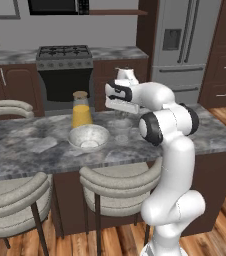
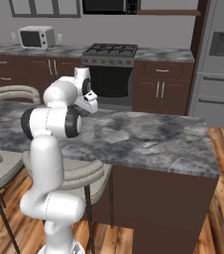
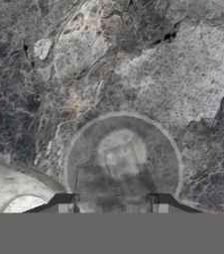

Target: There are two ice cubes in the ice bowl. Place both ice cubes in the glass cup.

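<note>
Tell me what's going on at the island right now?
The arm hangs over the glass cup on the marble counter, and the gripper looks straight down into it. The jaws are shut as far as they go, though what they hold, if anything, can't be seen. The ice bowl sits beside the cup, near the orange-filled jar.

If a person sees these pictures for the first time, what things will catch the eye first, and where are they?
The white arm rises at the marble counter and bends over it, its gripper poised above the clear glass cup. Left of the cup sits the pale ice bowl, and behind the bowl stands a lidded jar of orange liquid.
</note>
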### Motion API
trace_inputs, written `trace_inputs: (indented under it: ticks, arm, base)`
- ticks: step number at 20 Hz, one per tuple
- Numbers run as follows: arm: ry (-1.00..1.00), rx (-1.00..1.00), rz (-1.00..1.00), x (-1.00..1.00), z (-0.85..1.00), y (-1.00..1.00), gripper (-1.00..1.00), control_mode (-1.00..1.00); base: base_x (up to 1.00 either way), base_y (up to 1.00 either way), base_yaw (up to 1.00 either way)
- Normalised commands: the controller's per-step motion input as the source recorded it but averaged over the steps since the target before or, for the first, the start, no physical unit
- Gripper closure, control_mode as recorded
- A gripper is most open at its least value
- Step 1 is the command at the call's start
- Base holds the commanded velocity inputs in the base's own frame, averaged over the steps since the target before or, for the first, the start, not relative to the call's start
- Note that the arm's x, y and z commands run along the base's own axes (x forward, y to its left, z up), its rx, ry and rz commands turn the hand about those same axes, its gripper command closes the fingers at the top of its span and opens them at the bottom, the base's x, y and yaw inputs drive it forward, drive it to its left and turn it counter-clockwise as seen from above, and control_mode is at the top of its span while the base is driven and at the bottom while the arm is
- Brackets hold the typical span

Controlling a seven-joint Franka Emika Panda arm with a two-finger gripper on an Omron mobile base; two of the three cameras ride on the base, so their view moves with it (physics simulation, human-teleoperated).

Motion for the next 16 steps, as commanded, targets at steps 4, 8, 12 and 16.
trace_inputs:
  ticks: [4,8,12,16]
  arm:
    - [-0.03,-0.01,0.01,0.17,-0.1,0.0,1.0,-1.0]
    - [0.0,-0.03,0.06,0.18,-0.27,0.0,1.0,-1.0]
    - [0.0,-0.07,0.06,0.13,-0.37,0.0,1.0,-1.0]
    - [0.0,-0.01,0.02,0.13,-0.11,0.0,1.0,-1.0]
  base:
    - [0.0,0.0,0.0]
    - [0.0,0.0,0.0]
    - [0.0,0.0,0.0]
    - [0.0,0.0,0.0]
